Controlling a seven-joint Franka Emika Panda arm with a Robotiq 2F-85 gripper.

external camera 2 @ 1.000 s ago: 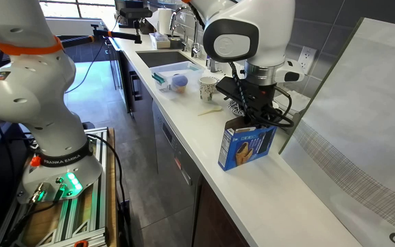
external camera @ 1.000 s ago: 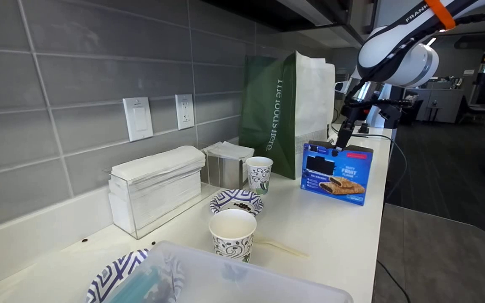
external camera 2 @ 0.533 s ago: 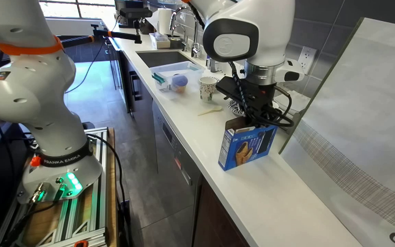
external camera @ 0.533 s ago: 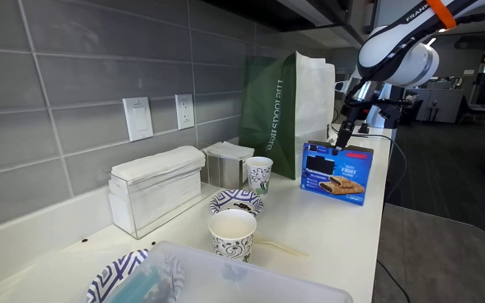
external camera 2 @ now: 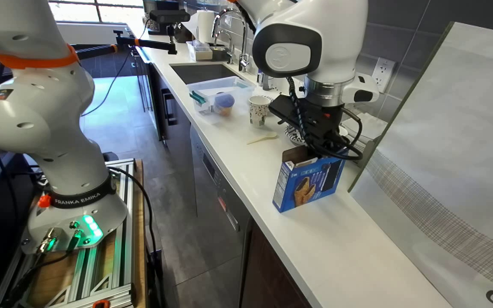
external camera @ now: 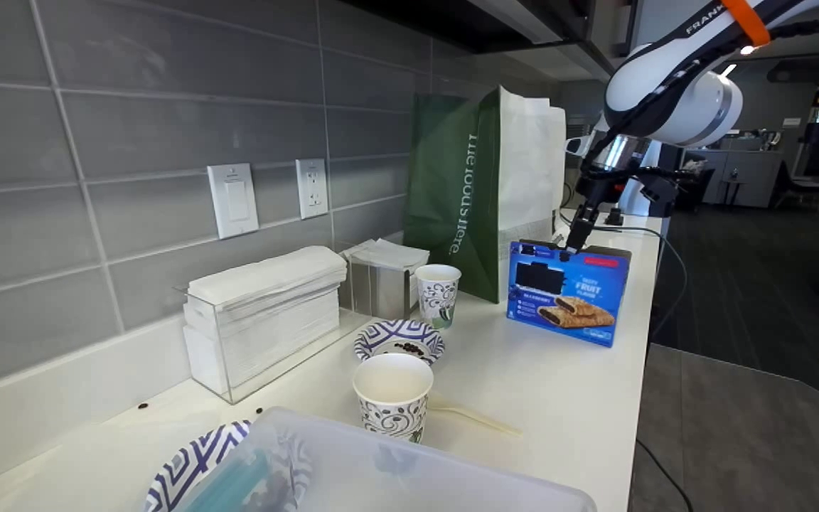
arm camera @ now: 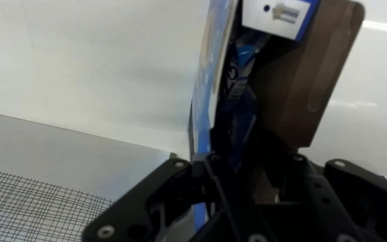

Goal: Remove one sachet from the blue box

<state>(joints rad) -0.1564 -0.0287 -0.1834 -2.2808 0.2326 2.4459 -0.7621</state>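
The blue box [external camera: 576,313] stands upright on the counter with its top open, also in an exterior view [external camera 2: 291,192]. In the wrist view its blue front panel [arm camera: 204,97] is on the left and its brown flap on the right. Blue sachets [arm camera: 242,80] with white print lie inside it, partly in shadow. My gripper [external camera: 569,253] reaches down into the opening; in an exterior view [external camera 2: 321,155] the fingertips are hidden. In the wrist view the fingers [arm camera: 242,144] are apart, the left one along the front panel. A dark sachet shows between them, with no grip visible.
A green and white paper bag [external camera: 484,192] stands close behind the box. Paper cups [external camera: 394,398], a bowl [external camera: 399,338], a napkin dispenser [external camera: 264,327], a spoon [external camera: 477,418] and a clear plastic bin [external camera: 409,469] are farther along. The counter edge runs near the box.
My gripper has shifted very slightly, and the box top has moved slightly with it. The other things have not moved.
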